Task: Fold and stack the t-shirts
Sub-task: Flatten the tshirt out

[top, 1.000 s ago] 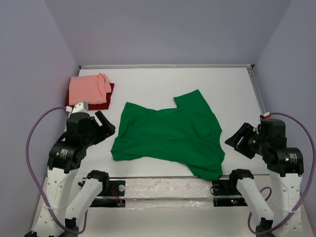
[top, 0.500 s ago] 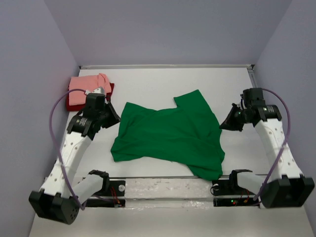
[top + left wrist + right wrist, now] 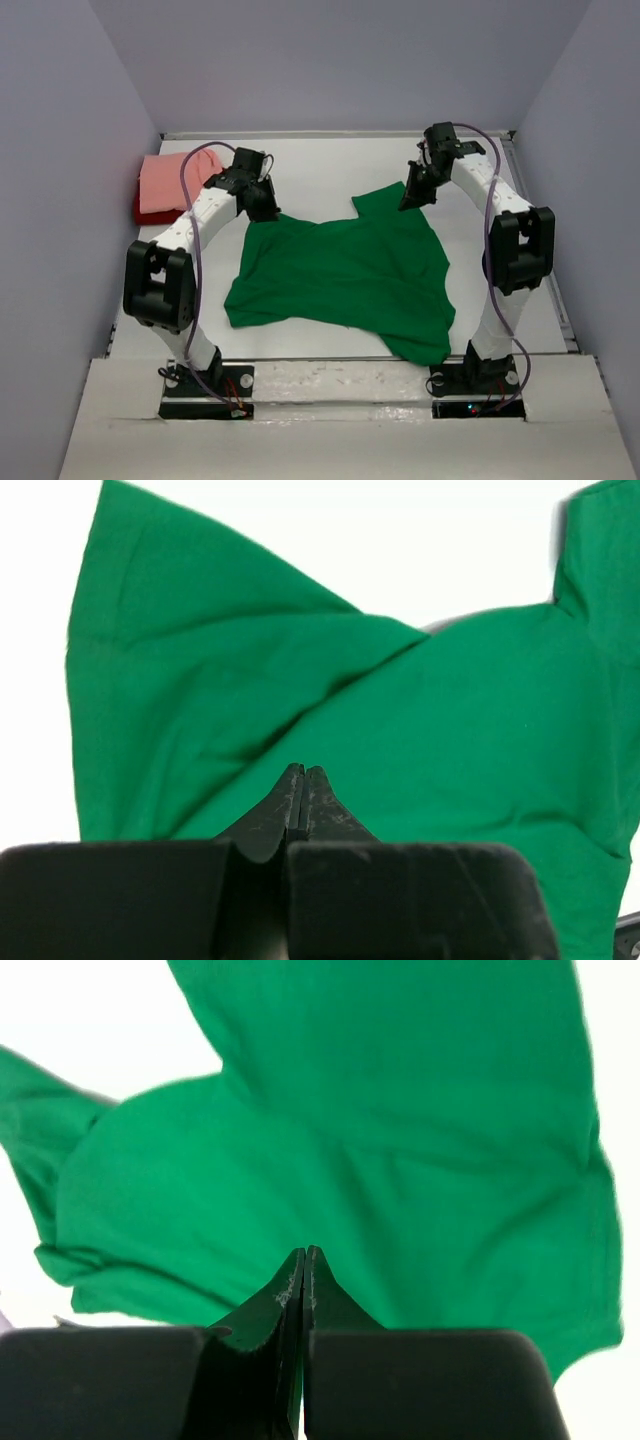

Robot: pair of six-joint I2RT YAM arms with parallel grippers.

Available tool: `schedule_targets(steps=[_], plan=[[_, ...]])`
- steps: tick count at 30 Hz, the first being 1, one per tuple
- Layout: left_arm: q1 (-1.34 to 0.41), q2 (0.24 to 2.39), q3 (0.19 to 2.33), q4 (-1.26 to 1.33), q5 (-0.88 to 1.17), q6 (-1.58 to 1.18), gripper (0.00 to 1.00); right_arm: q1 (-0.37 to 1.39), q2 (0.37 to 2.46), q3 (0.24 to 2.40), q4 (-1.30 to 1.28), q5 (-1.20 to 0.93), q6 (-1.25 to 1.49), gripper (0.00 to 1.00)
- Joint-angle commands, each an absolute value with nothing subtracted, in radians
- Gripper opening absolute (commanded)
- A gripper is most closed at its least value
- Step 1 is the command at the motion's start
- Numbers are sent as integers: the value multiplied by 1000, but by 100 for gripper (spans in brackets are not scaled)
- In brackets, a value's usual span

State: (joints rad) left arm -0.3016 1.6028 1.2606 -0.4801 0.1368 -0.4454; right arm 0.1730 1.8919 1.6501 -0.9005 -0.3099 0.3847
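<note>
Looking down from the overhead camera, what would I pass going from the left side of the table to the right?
salmon pink shirt → left arm's fingers → right arm's fingers. The green shirt stretches across the span of both sets of fingers, so it has no single place in the order.

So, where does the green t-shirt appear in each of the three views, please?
Top external: the green t-shirt lies spread at the middle of the table.
Left wrist: it fills most of the picture.
Right wrist: it fills most of the picture too.
Shared landmark: the notch in its far edge.
</note>
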Motion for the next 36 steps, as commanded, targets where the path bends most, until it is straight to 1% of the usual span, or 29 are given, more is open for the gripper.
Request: schedule_targets(steps=[1, 2, 3, 4, 5, 6, 7, 8, 9, 10, 11, 12, 13, 14, 19, 23, 25, 36], plan=[[-304, 1703, 1396, -472, 170, -384, 8, 181, 1957, 1820, -969, -240, 315, 0], [-302, 1715, 1407, -476, 161, -380, 9, 181, 1962, 1821, -969, -212, 310, 0], [-299, 1739, 1420, -477, 150, -376, 8, 181, 1988, 1869, -979, -190, 305, 1], [-293, 1755, 1436, -492, 149, -370, 8, 154, 2008, 1905, -1020, -175, 304, 13], [-273, 1775, 1471, -508, 152, -367, 9, 135, 2031, 1943, -1043, -192, 308, 19], [-262, 1811, 1491, -520, 172, -362, 19, 115, 2063, 2000, -1051, -224, 311, 27], [-252, 1824, 1505, -535, 179, -350, 22, 80, 2077, 2020, -1048, -280, 313, 39], [-241, 1835, 1528, -540, 179, -347, 28, 66, 2091, 2043, -1049, -293, 322, 48], [-218, 1850, 1537, -546, 175, -345, 52, 52, 2104, 2093, -1052, -304, 318, 57], [-209, 1855, 1546, -551, 173, -341, 60, 43, 2141, 2130, -1064, -314, 308, 62], [-200, 1861, 1568, -552, 170, -330, 62, 29, 2167, 2176, -1089, -322, 287, 68], [-178, 1873, 1578, -554, 175, -325, 66, 29, 2201, 2225, -1115, -331, 270, 69], [-166, 1881, 1598, -564, 182, -321, 68, 14, 2264, 2331, -1171, -336, 258, 69], [-152, 1899, 1606, -568, 192, -316, 71, -10, 2275, 2339, -1169, -345, 262, 70], [-88, 1934, 1641, -581, 235, -313, 70, -52, 2347, 2313, -1132, -452, 268, 69], [-81, 1957, 1655, -583, 245, -308, 69, -52, 2414, 2326, -1106, -523, 285, 68], [-78, 1989, 1664, -586, 258, -305, 67, -52, 2437, 2318, -1085, -549, 294, 67], [-72, 2082, 1727, -603, 255, -308, 67, -52, 2540, 2396, -1077, -581, 295, 67]])
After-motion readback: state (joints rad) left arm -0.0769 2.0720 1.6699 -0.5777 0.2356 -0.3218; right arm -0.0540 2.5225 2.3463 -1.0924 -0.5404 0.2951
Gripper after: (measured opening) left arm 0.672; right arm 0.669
